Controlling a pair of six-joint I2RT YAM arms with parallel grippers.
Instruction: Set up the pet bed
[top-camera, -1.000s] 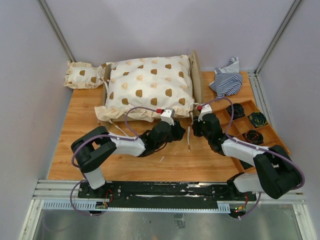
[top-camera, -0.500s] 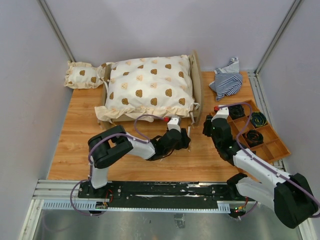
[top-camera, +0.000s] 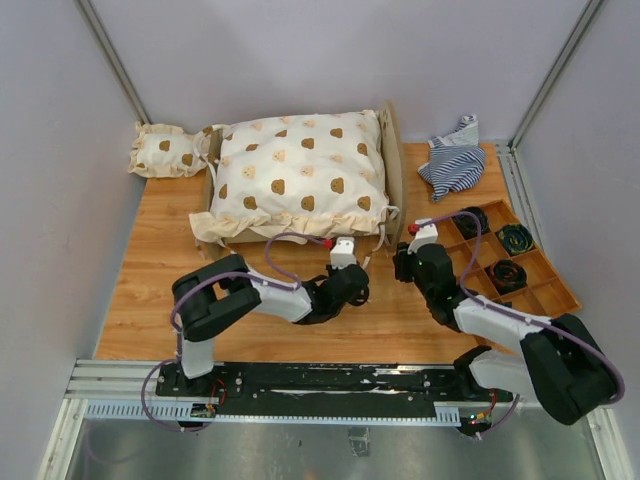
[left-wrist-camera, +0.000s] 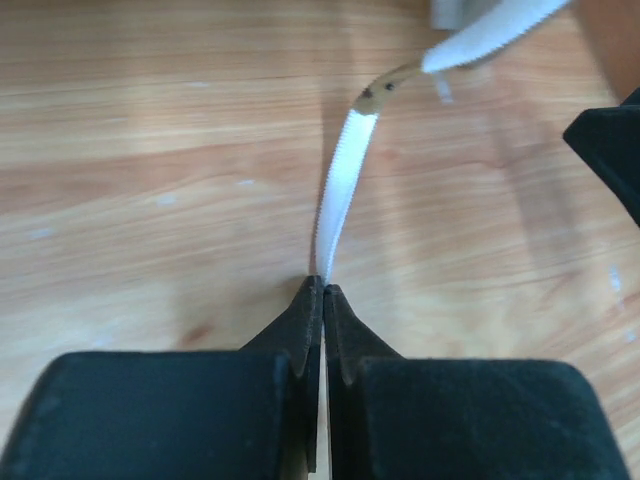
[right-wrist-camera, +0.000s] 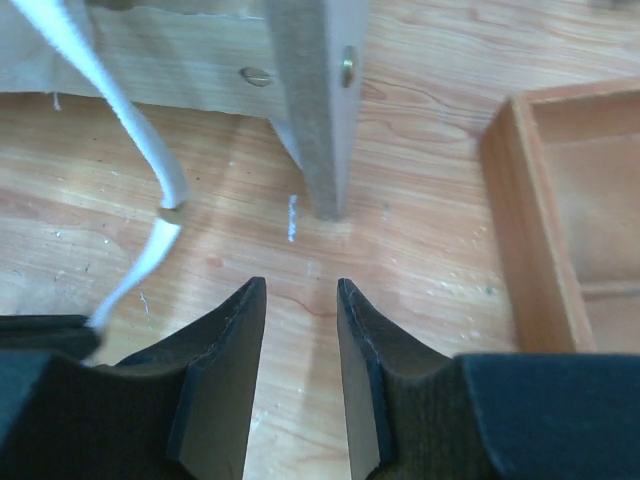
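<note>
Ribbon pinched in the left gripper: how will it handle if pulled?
The ribbon is probably floppy and light: it twists and kinks above the left gripper. It looks thin and smooth, so it might slip from that pinch under a hard tug.

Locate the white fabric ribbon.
Centre of the left wrist view: the white ribbon is pinched in the left gripper, stretching over the table toward the pet bed.

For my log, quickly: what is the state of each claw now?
Left claw: closed on the white ribbon.
Right claw: open, holding nothing.
</note>
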